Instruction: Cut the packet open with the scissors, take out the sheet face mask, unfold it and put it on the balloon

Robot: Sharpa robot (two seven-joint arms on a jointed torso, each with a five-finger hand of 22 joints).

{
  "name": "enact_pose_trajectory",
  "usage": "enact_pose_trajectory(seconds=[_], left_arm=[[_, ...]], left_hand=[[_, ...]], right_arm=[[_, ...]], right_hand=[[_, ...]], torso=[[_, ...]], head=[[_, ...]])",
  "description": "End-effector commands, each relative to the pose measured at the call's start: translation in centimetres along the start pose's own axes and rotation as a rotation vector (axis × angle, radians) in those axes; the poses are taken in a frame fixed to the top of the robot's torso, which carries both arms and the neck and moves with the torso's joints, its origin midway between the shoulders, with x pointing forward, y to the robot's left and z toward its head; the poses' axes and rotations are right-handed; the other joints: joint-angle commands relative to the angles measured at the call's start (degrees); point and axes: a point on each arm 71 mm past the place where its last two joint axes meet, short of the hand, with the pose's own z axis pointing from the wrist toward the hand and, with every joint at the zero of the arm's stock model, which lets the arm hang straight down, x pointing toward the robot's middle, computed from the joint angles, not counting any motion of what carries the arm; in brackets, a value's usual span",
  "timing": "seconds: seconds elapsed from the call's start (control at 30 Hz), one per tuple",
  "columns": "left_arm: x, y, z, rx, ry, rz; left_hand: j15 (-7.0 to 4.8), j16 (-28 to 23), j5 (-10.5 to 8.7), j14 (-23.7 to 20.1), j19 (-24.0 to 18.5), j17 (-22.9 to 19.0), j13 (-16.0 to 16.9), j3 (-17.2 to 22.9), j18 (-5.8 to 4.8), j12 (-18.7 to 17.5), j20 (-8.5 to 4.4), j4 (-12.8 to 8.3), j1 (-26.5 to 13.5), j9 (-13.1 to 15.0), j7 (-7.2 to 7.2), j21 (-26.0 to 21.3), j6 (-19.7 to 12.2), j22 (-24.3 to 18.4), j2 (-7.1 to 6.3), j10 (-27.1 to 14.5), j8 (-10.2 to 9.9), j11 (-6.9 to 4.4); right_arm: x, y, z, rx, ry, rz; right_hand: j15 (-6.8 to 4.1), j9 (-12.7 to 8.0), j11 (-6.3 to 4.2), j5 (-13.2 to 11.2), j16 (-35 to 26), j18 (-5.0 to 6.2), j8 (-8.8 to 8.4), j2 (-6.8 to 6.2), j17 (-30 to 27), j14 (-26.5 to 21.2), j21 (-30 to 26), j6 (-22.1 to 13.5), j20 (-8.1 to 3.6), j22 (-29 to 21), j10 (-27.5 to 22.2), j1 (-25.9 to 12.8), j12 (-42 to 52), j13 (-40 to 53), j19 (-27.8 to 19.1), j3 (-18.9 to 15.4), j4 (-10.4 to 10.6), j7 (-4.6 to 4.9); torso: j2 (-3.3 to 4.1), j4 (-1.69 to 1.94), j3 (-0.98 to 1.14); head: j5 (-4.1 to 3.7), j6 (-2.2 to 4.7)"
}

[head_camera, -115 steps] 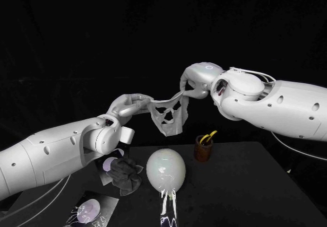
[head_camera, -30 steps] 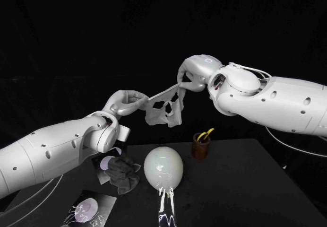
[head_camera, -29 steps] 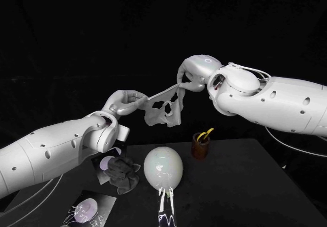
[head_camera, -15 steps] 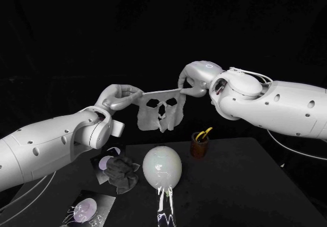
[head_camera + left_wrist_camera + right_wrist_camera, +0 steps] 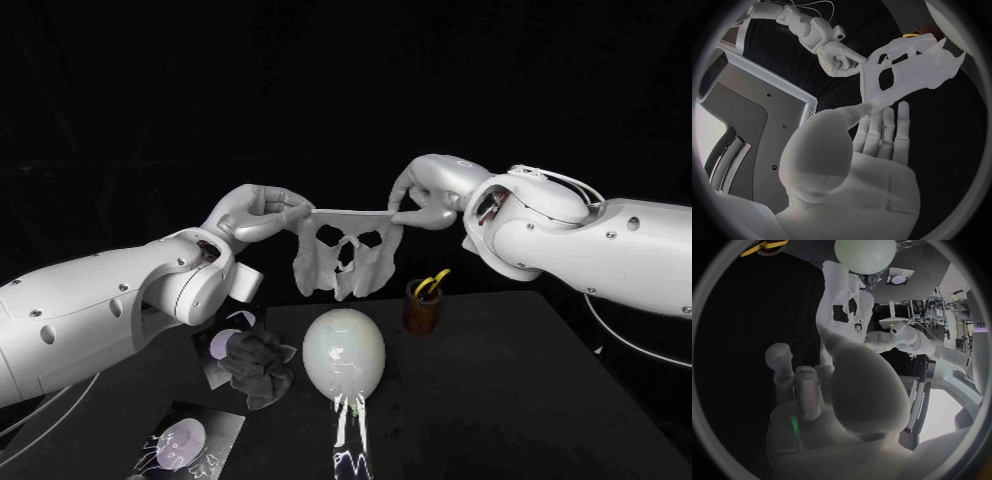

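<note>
One white sheet face mask (image 5: 343, 255) spread in the air, left hand (image 5: 264, 212) and right hand (image 5: 428, 192) each pinching one top corner, one pale egg-shaped balloon (image 5: 346, 355) below

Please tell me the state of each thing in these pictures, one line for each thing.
sheet mask: unfolded, held stretched in the air between both hands
left hand: pinches one top corner of the mask
right hand: pinches the other top corner
balloon: on the table, no mask on it
scissors: standing in the brown cup
packet: lying flat on the table
</note>
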Motion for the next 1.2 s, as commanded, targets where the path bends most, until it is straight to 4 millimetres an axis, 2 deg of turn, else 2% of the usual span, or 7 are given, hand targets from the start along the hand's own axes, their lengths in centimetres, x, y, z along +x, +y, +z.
enact_pose_trajectory(seconds=[0.03, 0.2, 0.37, 0.47, 0.6, 0.93, 1.2], left_arm=[[0.7, -0.3, -0.4, -0.013, 0.060, 0.014], [1.3, -0.9, -1.5, -0.017, 0.097, 0.009], [1.8, -1.4, -2.6, -0.019, 0.132, 0.006], [2.1, -1.8, -3.5, -0.017, 0.152, 0.000], [2.4, -2.4, -4.8, -0.009, 0.174, 0.001], [3.2, -3.7, -7.8, -0.001, 0.221, -0.031], [3.9, -3.8, -9.7, -0.043, 0.306, -0.048]], left_hand=[[0.01, 0.5, 0.18, 0.4, -0.5, -0.5, 0.1, 0.5, 0.82, 0.5, -0.22, -0.1, -0.3, 6.8, 0.06, 0.6, 0.7, 0.5, -0.10, 0.1, -0.5, -0.42], [-0.11, 0.8, 0.18, 0.7, -0.6, -1.0, 0.0, 0.7, 0.88, 0.9, -0.28, -0.2, -0.3, 7.0, 0.03, 1.2, 0.8, 1.0, -0.13, 0.2, -0.8, -0.51], [-0.23, 1.2, 0.18, 1.0, -0.7, -1.7, -0.1, 0.9, 0.94, 1.3, -0.33, -0.1, -0.6, 7.2, -0.11, 1.9, 1.2, 1.6, -0.36, 0.4, -1.0, -0.62], [-0.27, 1.3, 0.17, 1.1, -0.9, -2.0, -0.1, 1.0, 0.96, 1.5, -0.34, 0.0, -0.7, 7.4, -0.20, 2.1, 1.4, 1.8, -0.50, 0.6, -1.1, -0.69], [-0.34, 1.4, 0.18, 1.2, -0.9, -2.3, -0.2, 1.2, 0.99, 1.6, -0.35, 0.0, -0.7, 7.5, -0.30, 2.3, 1.5, 2.0, -0.66, 0.7, -1.2, -0.75], [-0.62, 1.9, 0.18, 1.8, -1.0, -3.2, -0.6, 1.7, 1.18, 1.8, -0.43, 0.0, -0.7, 7.8, -0.34, 3.1, 1.9, 2.7, -1.00, 1.0, -1.6, -0.96], [-0.71, 2.1, 0.18, 2.0, -1.0, -3.8, -0.8, 2.0, 1.26, 1.8, -0.46, -0.1, -0.7, 7.9, -0.33, 3.5, 2.1, 3.1, -1.19, 1.1, -1.9, -1.00]], right_arm=[[0.4, 0.2, -0.5, -0.017, 0.059, 0.123], [1.0, 0.4, -1.6, -0.040, 0.145, 0.229], [1.2, 0.6, -2.9, -0.058, 0.206, 0.307], [1.3, 0.7, -3.9, -0.068, 0.252, 0.369], [1.5, 1.2, -5.1, -0.091, 0.300, 0.421], [1.6, 1.8, -7.5, -0.130, 0.392, 0.506], [1.7, 2.4, -8.9, -0.166, 0.508, 0.561]], right_hand=[[-0.43, 0.2, -0.34, 0.3, 0.2, -0.40, 0.20, 0.43, 15.1, 6.1, -0.4, 0.2, -0.02, -0.1, 5.1, 0.0, 0.1, 12.6, -0.5, 0.3, 0.1, 0.03], [-0.45, 0.2, -0.31, 0.3, 0.2, -0.23, 0.18, 0.43, 15.1, 6.1, -1.1, 0.1, -0.01, -0.5, 5.0, 0.1, -0.1, 12.5, -1.0, 0.5, 0.1, 0.07], [-0.45, 0.2, -0.30, 0.3, 0.2, -0.24, 0.17, 0.43, 15.1, 6.1, -1.1, 0.0, -0.02, -0.4, 5.0, 0.2, -0.3, 12.4, -1.0, 0.7, 0.1, 0.10], [-0.45, 0.2, -0.29, 0.3, 0.2, -0.29, 0.17, 0.41, 15.1, 6.1, -0.9, -0.1, -0.02, -0.3, 5.0, 0.2, -0.3, 12.4, -0.8, 0.7, 0.1, 0.12], [-0.45, 0.2, -0.29, 0.3, 0.2, -0.24, 0.17, 0.41, 15.1, 6.1, -1.1, -0.1, -0.02, -0.4, 4.9, 0.2, -0.4, 12.4, -0.9, 0.8, 0.1, 0.13], [-0.45, 0.2, -0.26, 0.3, 0.2, -0.29, 0.16, 0.39, 15.1, 6.1, -0.9, -0.2, -0.02, -0.3, 4.9, 0.2, -0.5, 12.3, -0.7, 0.9, 0.0, 0.16], [-0.43, 0.2, -0.24, 0.3, 0.2, -0.30, 0.16, 0.41, 15.1, 6.1, -0.8, -0.3, -0.03, -0.3, 4.9, 0.3, -0.5, 12.3, -0.7, 1.0, 0.0, 0.20]], torso=[[-0.07, -0.13, 0.02], [-0.02, 0.07, 0.01], [-0.17, 0.19, -0.05], [-0.29, 0.24, -0.09], [-0.48, 0.31, -0.14], [-0.97, 0.32, -0.11], [-1.38, 0.36, -0.10]], head=[[0.09, 0.42], [0.07, 0.83], [-0.18, 0.49], [0.02, 0.52], [0.06, 1.26], [0.20, 1.64], [0.39, 0.73]])
